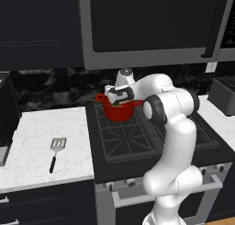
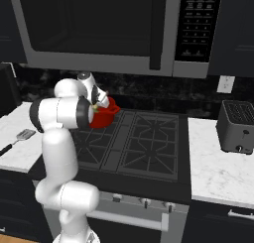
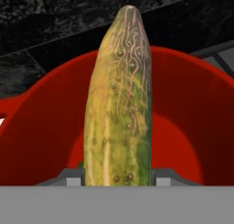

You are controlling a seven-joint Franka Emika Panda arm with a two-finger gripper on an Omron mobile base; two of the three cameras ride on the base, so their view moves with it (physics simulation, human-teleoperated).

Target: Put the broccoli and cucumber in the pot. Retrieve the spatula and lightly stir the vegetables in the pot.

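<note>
I have the gripper [image 3: 118, 176] clamped on the cucumber [image 3: 119, 104], which stands lengthwise between the fingertips [image 3: 73, 176] and points out over the open mouth of the red pot [image 3: 41, 127]. From the left base view, my hand sits right at the pot's rim on the stove's [image 1: 137, 141] back-left burner. The spatula [image 1: 56, 151] lies on the white counter [image 1: 32, 141] to the left.

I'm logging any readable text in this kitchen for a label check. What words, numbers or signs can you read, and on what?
No text can be read.
Microwave control panel: rows of small pale button markings, too small and blurred to read.
Toaster: no legible label.
Pot, cucumber, spatula: no lettering visible.
</note>
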